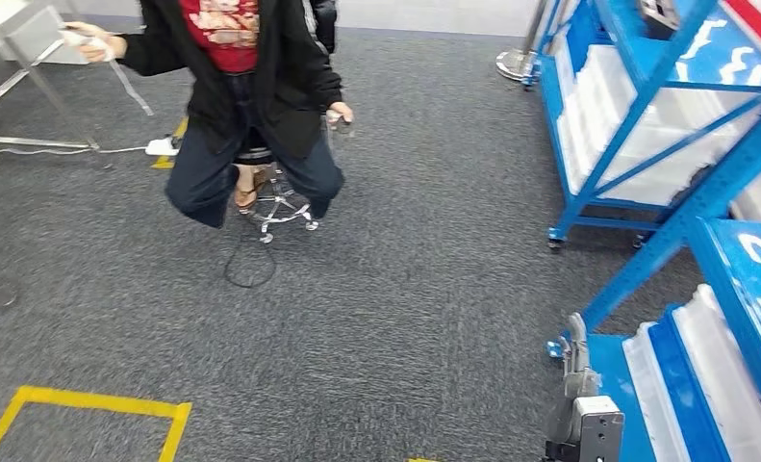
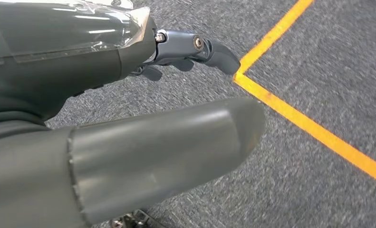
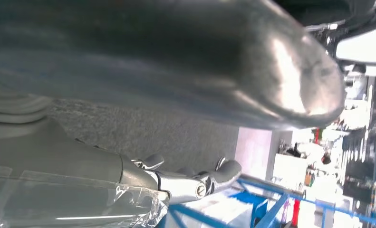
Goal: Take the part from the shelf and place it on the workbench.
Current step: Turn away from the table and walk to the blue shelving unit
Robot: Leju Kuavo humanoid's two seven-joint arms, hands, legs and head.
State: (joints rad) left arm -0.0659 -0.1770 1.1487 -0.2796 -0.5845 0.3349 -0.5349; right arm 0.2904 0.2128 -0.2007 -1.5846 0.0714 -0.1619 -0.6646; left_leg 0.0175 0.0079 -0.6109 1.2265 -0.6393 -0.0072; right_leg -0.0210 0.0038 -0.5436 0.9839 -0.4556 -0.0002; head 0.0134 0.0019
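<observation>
Left hand (image 2: 129, 118) hangs over grey carpet beside yellow floor tape (image 2: 314, 126) — fingers spread, holding nothing. A person (image 1: 246, 87) sits on a stool (image 1: 278, 207) mid-floor. Right hand (image 3: 186, 118) — spread and empty — nears the blue shelf (image 1: 665, 144) with white bins (image 1: 636, 115); I cannot tell where the part lies.

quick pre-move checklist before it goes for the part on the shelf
1. Left hand free: ok, it holds nothing and hangs over the grey carpet by the yellow floor line.
2. Right hand free: ok, nothing in it, fingers apart.
3. Blue shelf within reach: ok, it stands close on the right, beside the right hand.
4. Part located: cannot tell, white bins show but no part is made out.
5. Path safe: not ok, a person sits on a stool ahead.
6. Workbench located: cannot tell.
</observation>
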